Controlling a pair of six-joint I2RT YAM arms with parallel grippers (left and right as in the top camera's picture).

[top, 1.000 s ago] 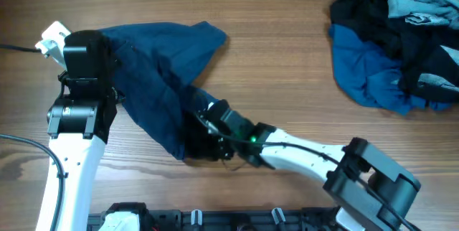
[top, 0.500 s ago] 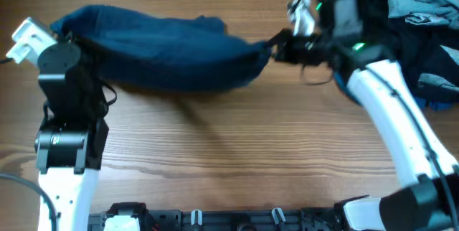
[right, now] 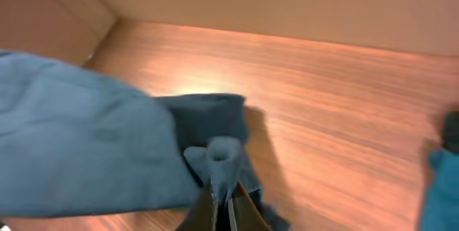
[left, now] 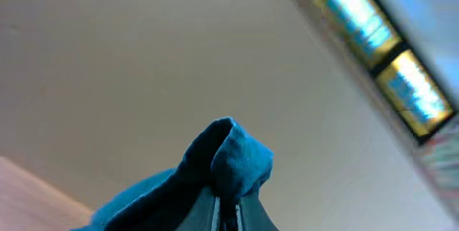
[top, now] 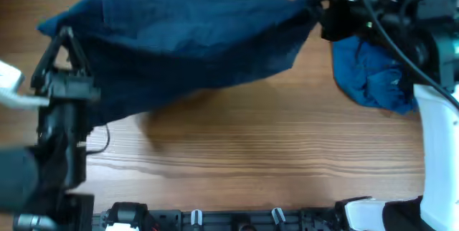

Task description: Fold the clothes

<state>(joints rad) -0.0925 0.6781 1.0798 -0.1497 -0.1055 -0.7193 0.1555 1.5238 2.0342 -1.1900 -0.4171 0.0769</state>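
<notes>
At left, pinched tight in the left gripper (top: 63,41), one end of the dark blue garment (top: 186,41); stretched wide, held up over the wooden table (top: 251,145); opposite end clamped in the right gripper (top: 326,8), near the blue clothes pile (top: 369,80).

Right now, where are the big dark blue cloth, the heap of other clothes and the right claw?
dark blue cloth (top: 193,44): overhead view, middle of the stretched fabric.
heap of clothes (top: 369,80): overhead view, on its bright blue garment.
right gripper (right: 223,206): right wrist view, between the fingertips pinching the cloth.
</notes>
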